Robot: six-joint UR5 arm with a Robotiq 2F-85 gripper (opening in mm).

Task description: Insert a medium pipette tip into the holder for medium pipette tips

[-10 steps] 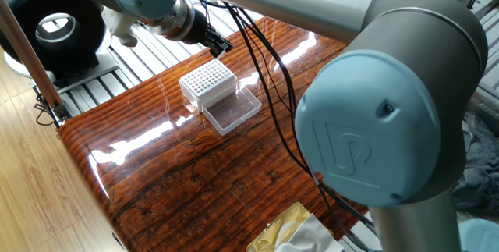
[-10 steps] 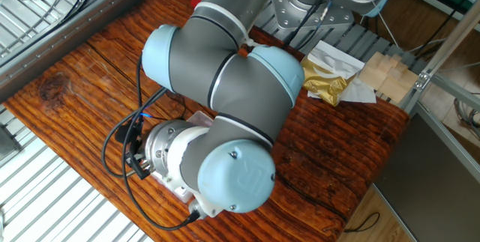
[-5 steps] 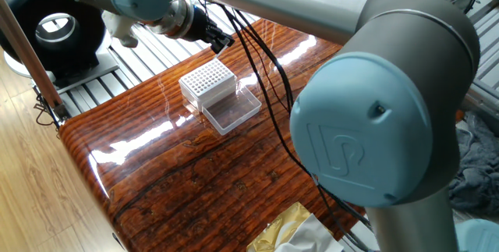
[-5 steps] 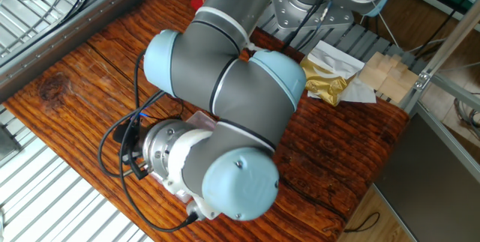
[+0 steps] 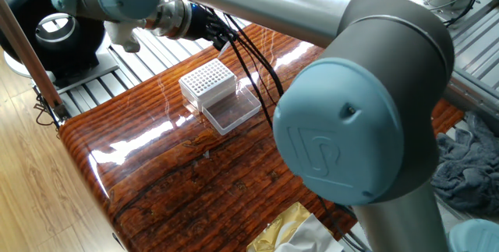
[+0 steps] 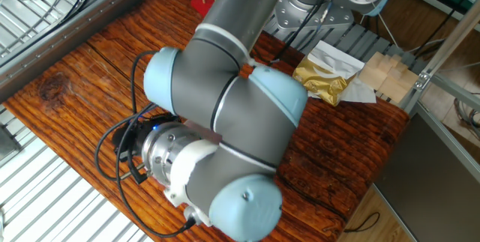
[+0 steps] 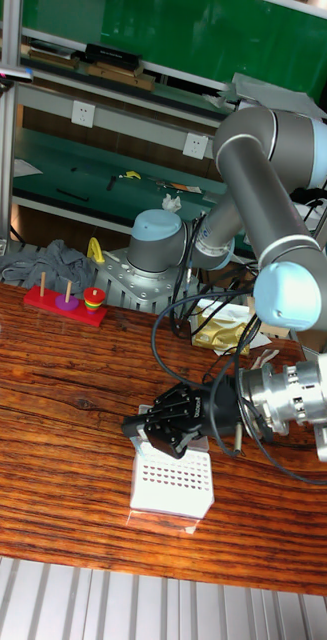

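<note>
The holder for medium pipette tips [image 5: 208, 81] is a small clear box with a white grid top, standing on the wooden table [image 5: 195, 182]. Its clear lid [image 5: 232, 111] lies open beside it. In the tall fixed view the holder [image 7: 173, 479] sits just below my black gripper [image 7: 143, 428]. In one fixed view my gripper [image 5: 219, 40] hovers above the holder's far side, clear of the grid. I can make out a pipette tip between the fingers. In the other fixed view the wrist [image 6: 176, 163] hides the holder and the fingers.
A black round device [image 5: 54, 26] stands off the table's far left corner. A gold foil bag [image 6: 322, 77] and wooden blocks [image 6: 386, 73] lie near the arm's base. A red ring-stacking toy [image 7: 68, 300] sits at the table's back left. Black cables [image 5: 257, 72] hang beside the holder.
The gripper has risen a little and drawn back from the holder's grid. The arm's elbow has shifted slightly left in one fixed view. The holder has not moved.
</note>
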